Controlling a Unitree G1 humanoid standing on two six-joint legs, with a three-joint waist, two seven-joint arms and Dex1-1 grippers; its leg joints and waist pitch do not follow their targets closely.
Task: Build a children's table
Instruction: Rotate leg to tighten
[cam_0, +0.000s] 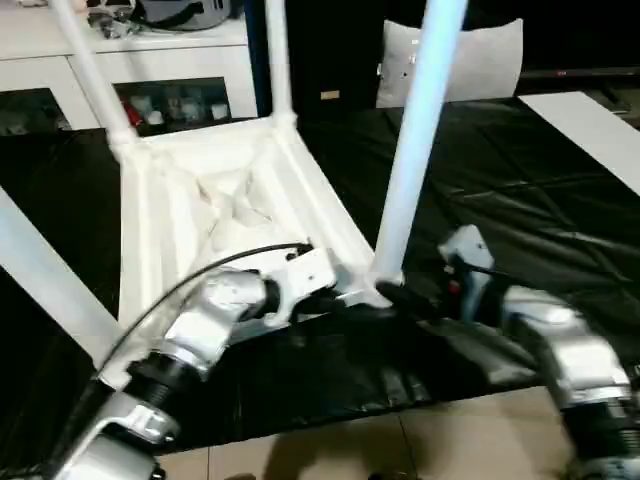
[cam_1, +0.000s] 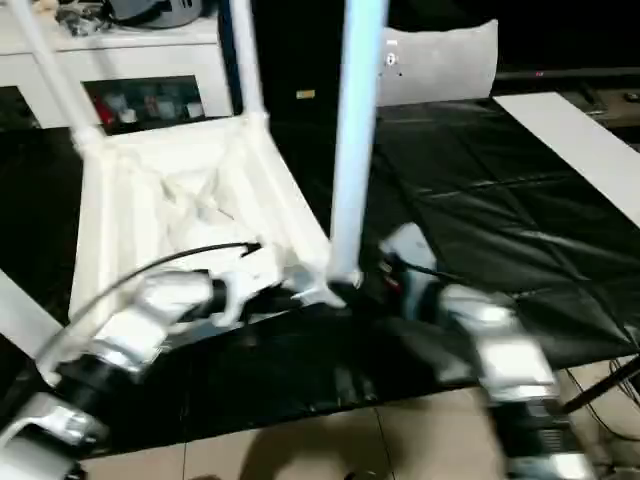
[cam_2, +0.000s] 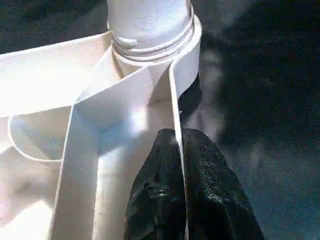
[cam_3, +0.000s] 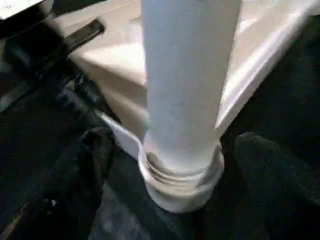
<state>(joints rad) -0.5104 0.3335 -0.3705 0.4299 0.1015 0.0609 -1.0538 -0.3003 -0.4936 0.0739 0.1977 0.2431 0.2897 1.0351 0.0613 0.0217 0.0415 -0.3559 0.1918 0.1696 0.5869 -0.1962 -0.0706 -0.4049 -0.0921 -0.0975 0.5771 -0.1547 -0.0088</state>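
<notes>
Tabletop (cam_0: 230, 200) lies inverted on black cover (cam_0: 520, 200).

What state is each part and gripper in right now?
tabletop: upside down on the black cover, ribbed underside up.
near-right leg: upright, seated in its corner socket.
far legs: two standing in the far corners.
near-left leg: standing at its corner.
left gripper: shut on the tabletop rim.
right gripper: open, fingers either side of the near-right leg, apart from it.

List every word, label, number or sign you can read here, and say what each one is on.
None can be read.
Small dark mark on the white cushion at the back: too blurred to read.
Small yellowish tag on the dark cabinet behind the table: too small to read.
</notes>
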